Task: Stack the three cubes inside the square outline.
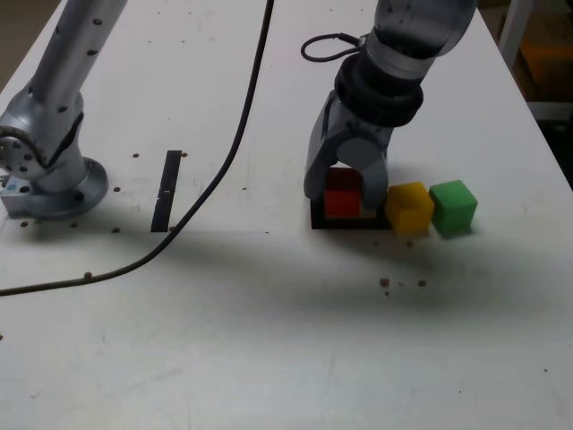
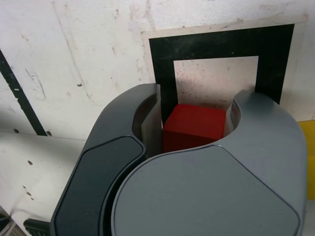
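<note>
A: Red cube — we see it between the claw jaws, over the square outline?
B: Yes, clamped. We find yellow cube and green cube beside it on the counter.

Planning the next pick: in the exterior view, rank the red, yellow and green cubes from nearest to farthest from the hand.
1. Red cube: between the jaws of the hand.
2. Yellow cube: just to the exterior view's right.
3. Green cube: farthest right.
</note>
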Action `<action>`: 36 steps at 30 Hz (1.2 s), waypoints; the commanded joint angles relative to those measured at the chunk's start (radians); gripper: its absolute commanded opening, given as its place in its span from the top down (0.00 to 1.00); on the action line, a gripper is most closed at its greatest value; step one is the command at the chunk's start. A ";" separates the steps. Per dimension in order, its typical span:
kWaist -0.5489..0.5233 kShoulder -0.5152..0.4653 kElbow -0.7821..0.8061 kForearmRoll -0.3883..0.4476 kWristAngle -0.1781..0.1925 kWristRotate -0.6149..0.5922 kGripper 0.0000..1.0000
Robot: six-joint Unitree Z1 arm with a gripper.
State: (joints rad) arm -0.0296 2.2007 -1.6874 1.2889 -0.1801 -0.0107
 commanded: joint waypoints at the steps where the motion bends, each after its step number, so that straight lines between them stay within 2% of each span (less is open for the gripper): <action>1: -0.001 0.008 -0.007 -0.001 0.001 -0.003 0.64; 4: -0.001 0.009 -0.009 0.001 0.001 -0.003 0.61; 6: -0.001 0.009 -0.010 0.002 0.000 -0.004 0.53; 10: -0.001 0.001 -0.011 0.003 0.001 -0.008 0.16; 11: -0.001 -0.004 -0.011 0.002 0.004 -0.011 0.10; 13: -0.001 -0.014 -0.013 0.001 0.008 -0.016 0.05; 20: -0.003 -0.065 -0.010 0.027 0.010 -0.067 0.02; 26: -0.008 -0.153 -0.031 0.128 0.013 -0.188 0.01; 29: -0.009 -0.178 -0.089 0.195 0.013 -0.271 0.00; 32: -0.015 -0.176 -0.142 0.228 0.004 -0.348 0.00; 36: -0.038 -0.151 -0.209 0.270 -0.039 -0.572 0.00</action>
State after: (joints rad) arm -0.0606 2.0349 -1.8801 1.5477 -0.2098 -0.5014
